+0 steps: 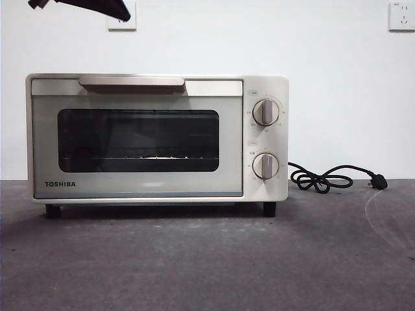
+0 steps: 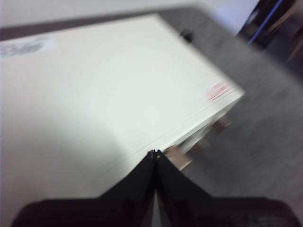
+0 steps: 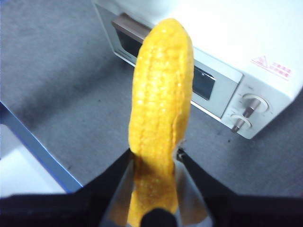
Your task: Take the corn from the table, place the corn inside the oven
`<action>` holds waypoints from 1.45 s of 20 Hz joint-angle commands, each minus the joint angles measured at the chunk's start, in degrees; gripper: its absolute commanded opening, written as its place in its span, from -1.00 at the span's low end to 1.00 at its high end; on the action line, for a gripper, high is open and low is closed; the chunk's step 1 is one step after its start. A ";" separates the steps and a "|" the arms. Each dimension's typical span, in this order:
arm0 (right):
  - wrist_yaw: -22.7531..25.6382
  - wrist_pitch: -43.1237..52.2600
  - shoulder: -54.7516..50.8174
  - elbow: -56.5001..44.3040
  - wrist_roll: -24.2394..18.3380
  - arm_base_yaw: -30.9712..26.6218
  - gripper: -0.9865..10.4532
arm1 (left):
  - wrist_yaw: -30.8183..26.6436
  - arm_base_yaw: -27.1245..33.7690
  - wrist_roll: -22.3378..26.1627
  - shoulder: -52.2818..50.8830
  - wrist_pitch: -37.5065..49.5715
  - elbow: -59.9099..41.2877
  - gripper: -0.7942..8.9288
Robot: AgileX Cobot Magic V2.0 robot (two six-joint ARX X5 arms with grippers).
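Gripping status: right gripper [image 3: 154,156] had its jaws pinched on the corn [image 3: 161,109], one jaw on each side of the cob's lower part.
Corn: glossy yellow cob, held off the surface [image 3: 57,85], tapered tip pointing away from the wrist camera — above the surface in front of the oven [image 3: 265,42], not inside it. Not seen in the front view.
Left gripper: left gripper [image 2: 155,152] had jaws pressed together, tips meeting at a point — over the oven's cream top panel [image 2: 104,94], near its front edge. Wrist picture was blurred.
Oven: door [image 1: 137,142] was closed, beige bar handle [image 1: 131,81] along the top of the door; dark glass showed a rack inside. Two round knobs [image 1: 266,112] sat stacked on the right of the front panel. TOSHIBA lettering at lower left of the door.
Cord: black cord [image 1: 321,179] lay coiled on the surface to the oven's right, plug at the far end.
Front view arm: only a black tip [image 1: 84,6] showed at the top left, above the oven — couldn't tell from this view alone which arm.
Wall: white, with outlets [image 1: 402,16] at the top.
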 commanded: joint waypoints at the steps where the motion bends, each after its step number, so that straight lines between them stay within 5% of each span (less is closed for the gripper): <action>1: 0.33 -0.09 -0.35 0.28 -0.57 0.04 -0.85 | -5.86 -1.25 6.95 3.23 -8.24 5.49 -0.85; 29: 1.79 0.70 -0.35 0.28 -1.66 0.02 -0.85 | -8.13 -3.74 10.95 12.55 -18.80 7.93 -0.85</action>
